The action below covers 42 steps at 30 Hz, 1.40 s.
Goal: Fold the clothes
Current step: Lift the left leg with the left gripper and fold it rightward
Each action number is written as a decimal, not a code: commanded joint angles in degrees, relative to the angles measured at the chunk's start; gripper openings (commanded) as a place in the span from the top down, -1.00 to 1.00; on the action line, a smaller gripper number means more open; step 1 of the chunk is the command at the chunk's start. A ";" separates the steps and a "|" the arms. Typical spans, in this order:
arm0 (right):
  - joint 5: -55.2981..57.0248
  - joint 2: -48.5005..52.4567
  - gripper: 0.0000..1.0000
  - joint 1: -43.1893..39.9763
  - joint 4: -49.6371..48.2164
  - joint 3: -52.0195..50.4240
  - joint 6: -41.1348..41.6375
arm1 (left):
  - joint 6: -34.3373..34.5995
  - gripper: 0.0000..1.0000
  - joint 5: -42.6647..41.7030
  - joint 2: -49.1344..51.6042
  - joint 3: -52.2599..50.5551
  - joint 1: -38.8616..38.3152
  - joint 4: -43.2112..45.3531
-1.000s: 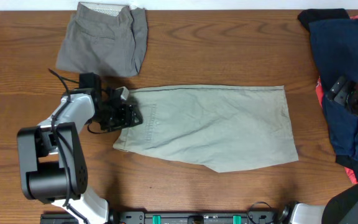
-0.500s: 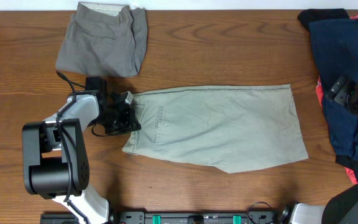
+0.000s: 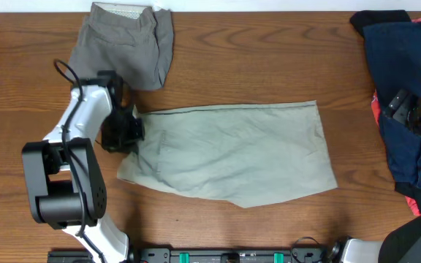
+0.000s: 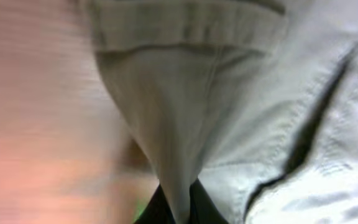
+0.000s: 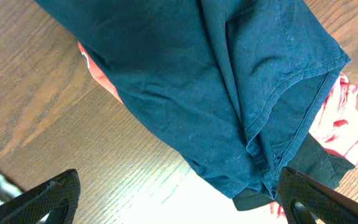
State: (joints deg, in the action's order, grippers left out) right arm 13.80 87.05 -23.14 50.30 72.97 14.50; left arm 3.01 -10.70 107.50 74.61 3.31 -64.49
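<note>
The pale khaki-green shorts lie spread flat in the middle of the table. My left gripper is at their left end, shut on the cloth. In the left wrist view a fold of the shorts runs down into a pinch between the two black fingers of that gripper. My right gripper hangs at the far right over the navy garment. In its wrist view the right gripper stands wide open, holding nothing.
Darker grey shorts lie folded at the back left, close to the left arm. At the right edge is a pile of navy cloth with a black piece and a red piece.
My left gripper has shut on the left end of the khaki shorts. The shorts have slid to the left with it. The right arm has not moved.
</note>
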 commanded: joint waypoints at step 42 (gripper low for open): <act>0.76 -0.46 -0.99 -0.48 0.09 0.15 0.70 | 8.50 0.88 5.70 -11.69 31.50 -12.02 -20.17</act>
State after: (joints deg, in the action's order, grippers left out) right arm 13.80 87.05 -23.14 50.30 72.97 14.50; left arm 9.08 -3.29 96.01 104.92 -6.55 -85.49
